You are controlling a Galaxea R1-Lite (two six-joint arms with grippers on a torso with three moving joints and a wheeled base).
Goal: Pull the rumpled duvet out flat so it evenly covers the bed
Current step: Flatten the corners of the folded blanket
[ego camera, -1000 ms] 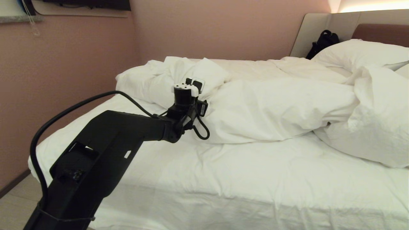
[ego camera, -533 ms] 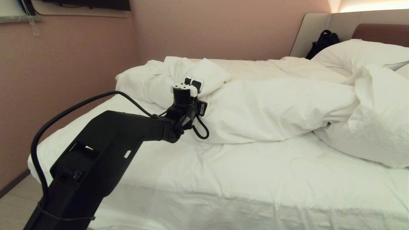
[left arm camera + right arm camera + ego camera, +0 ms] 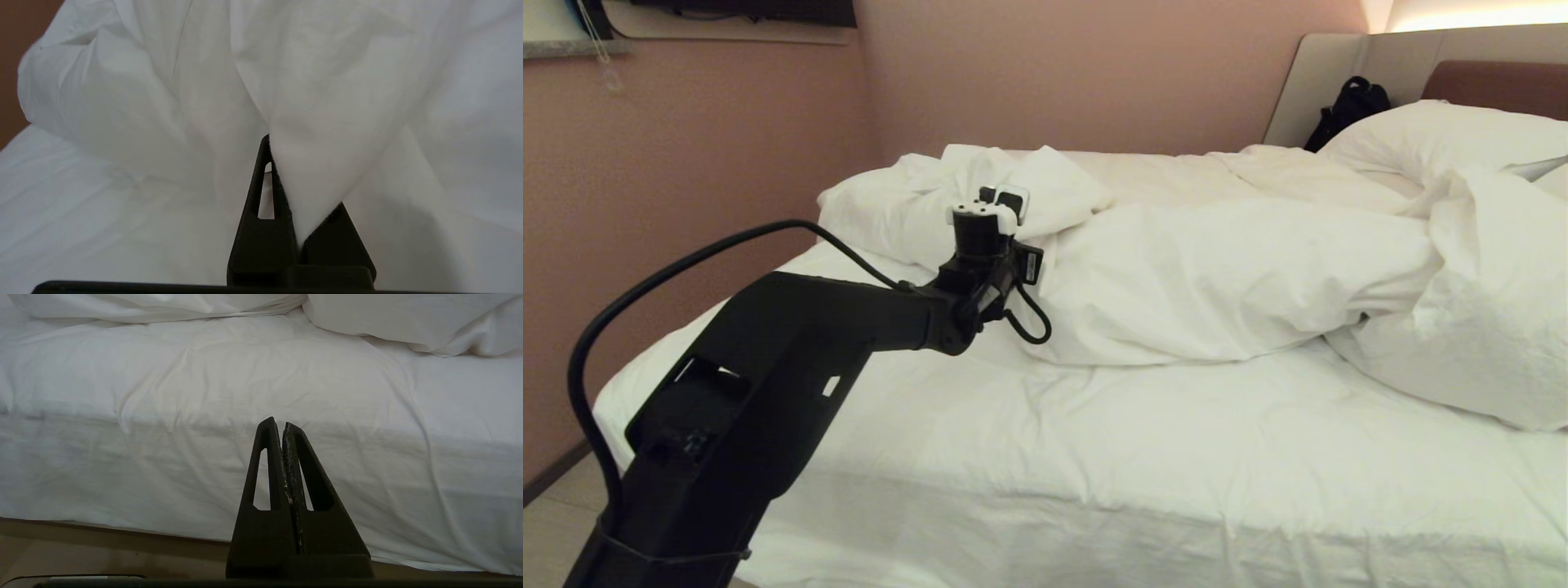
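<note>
I find the left gripper [image 3: 286,192] clamped on a fold of the duvet [image 3: 1225,278]; the wrist view shows white cloth wedged between its two black fingers [image 3: 261,196]. A second ago the gripper was at much the same spot against the bunched cloth, and since then the arm has drawn slightly up and toward the foot end, with the fold going with it. I read this as the grasp made and the pull just begun.

The duvet lies heaped across the far half of the bed [image 3: 1094,457], rumpled from the foot-end corner by the pink wall [image 3: 711,163] to the pillow [image 3: 1445,135] at the headboard [image 3: 1494,86]. The near half of the bed shows only the taut sheet [image 3: 1143,441], so coverage is not yet started.

The right gripper [image 3: 282,428] is pressed together, holding nothing, and hangs beside the near edge of the mattress, above the floor [image 3: 102,547].

My judgement: a thin pinch on thick quilt may slip under load. A black bag [image 3: 1347,106] sits by the headboard, well apart.
</note>
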